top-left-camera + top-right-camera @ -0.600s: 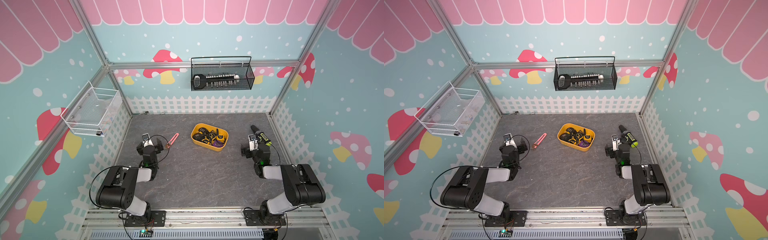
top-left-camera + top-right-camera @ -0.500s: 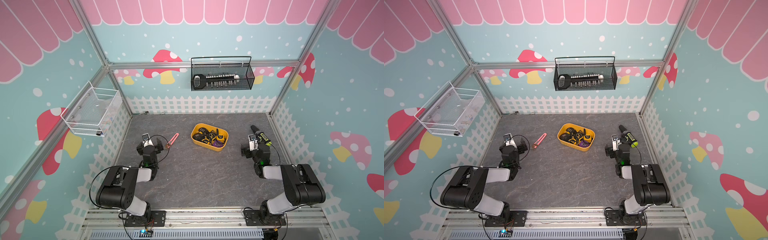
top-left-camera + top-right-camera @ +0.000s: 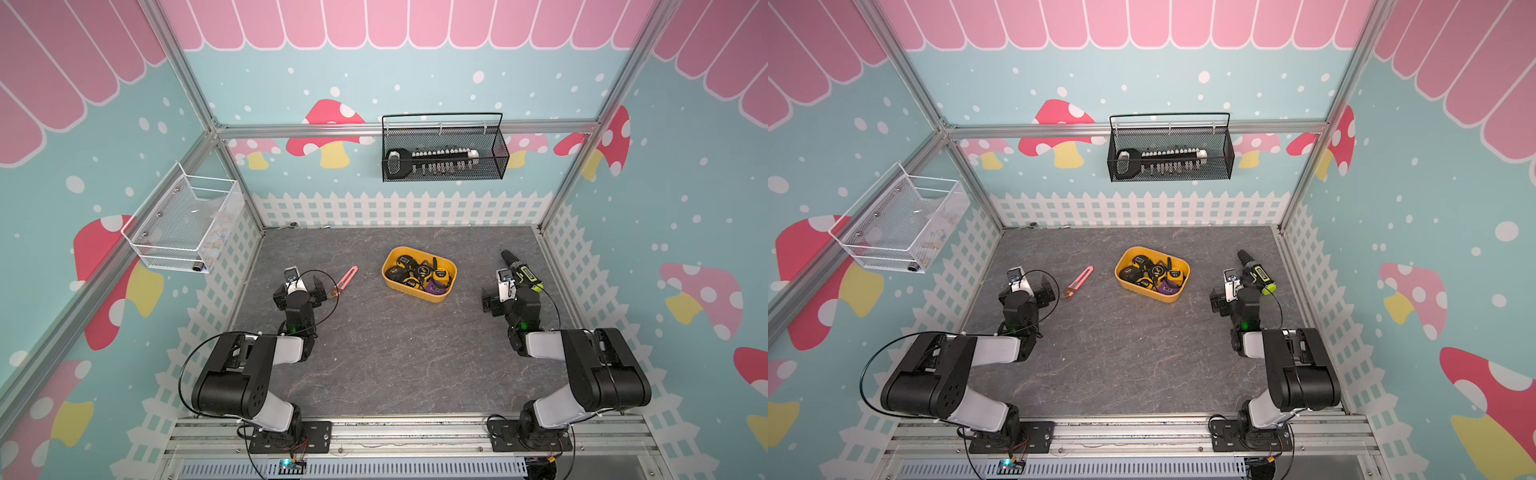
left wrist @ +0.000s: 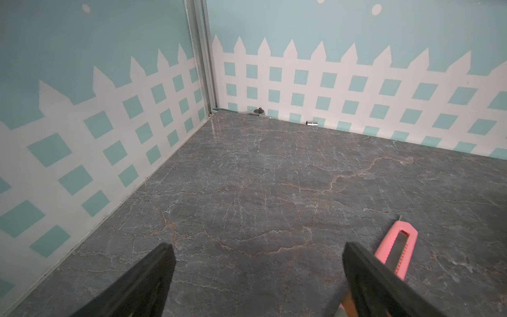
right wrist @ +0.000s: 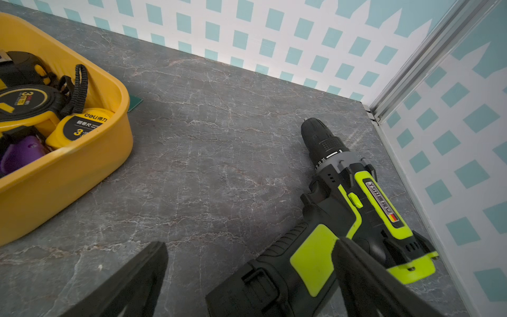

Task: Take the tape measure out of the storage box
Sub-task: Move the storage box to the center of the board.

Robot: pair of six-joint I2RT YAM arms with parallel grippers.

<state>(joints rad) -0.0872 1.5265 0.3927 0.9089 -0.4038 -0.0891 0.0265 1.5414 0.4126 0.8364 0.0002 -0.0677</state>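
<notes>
Zero items grasped

I find the shallow mustard-yellow plastic storage box (image 3: 411, 291) mid-table, yellow-black tape measures (image 5: 79, 123) inside. My left gripper (image 4: 256, 247) stands released beside a pink utility knife (image 4: 397, 247); my right gripper (image 5: 249, 244) stands released beside a lime-black cordless drill (image 5: 343, 197).

- The storage box (image 3: 1148, 294) sits on the grey tabletop (image 3: 1121, 357), holding several tape measures (image 3: 1158, 270).
- A pink utility knife (image 3: 1079, 282) lies left of it.
- A green-and-black drill (image 3: 1258, 272) lies right of it.

Holds left gripper (image 4: 258, 248) with jaws spread wide and empty, well left of the storage box (image 3: 409, 289). Holds right gripper (image 5: 251, 243) spread just as wide, empty, well right of it. Folds both arms low, elbows drawn back from the box.
</notes>
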